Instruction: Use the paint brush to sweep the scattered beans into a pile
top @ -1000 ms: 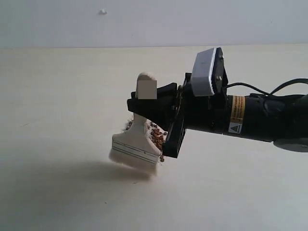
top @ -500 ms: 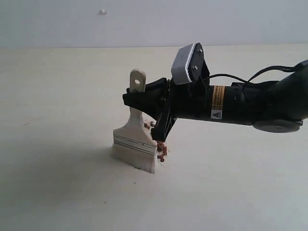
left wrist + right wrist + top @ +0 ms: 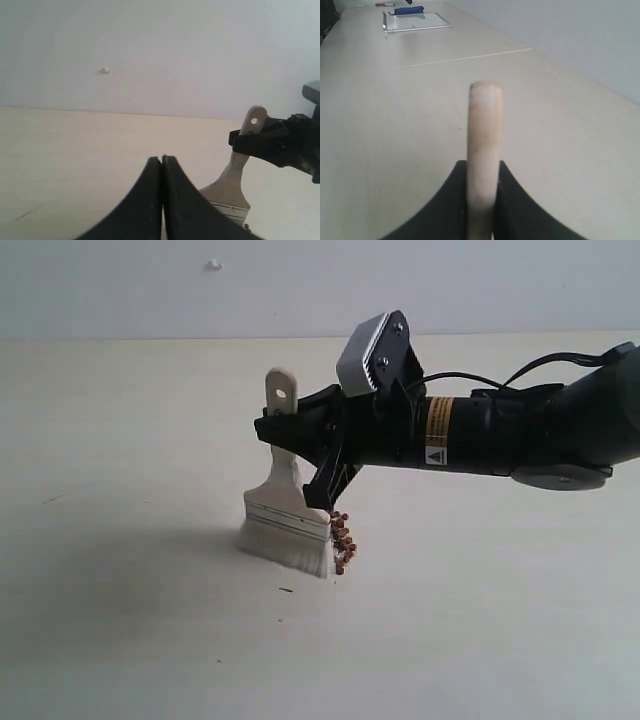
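The right gripper (image 3: 285, 432) clamps the paint brush (image 3: 288, 520) by its handle, bristles on the table (image 3: 120, 620). The exterior view shows the beans (image 3: 343, 540) clustered against the bristles. The right wrist view shows the handle's rounded end between the fingers. The left gripper (image 3: 162, 161), visible in its own wrist view, is closed and empty.

The two black fingers of the left gripper (image 3: 162, 160) are seen pressed tight together, and nothing is held between them. Beyond them, the paint brush (image 3: 225, 189) is held standing up on the tabletop (image 3: 75, 150). Its wooden handle is pinched just under the little hole by the right gripper (image 3: 247, 143). The far edge of the tabletop is met by a pale wall (image 3: 200, 50), and a small white dot (image 3: 104, 71) is seen on it.
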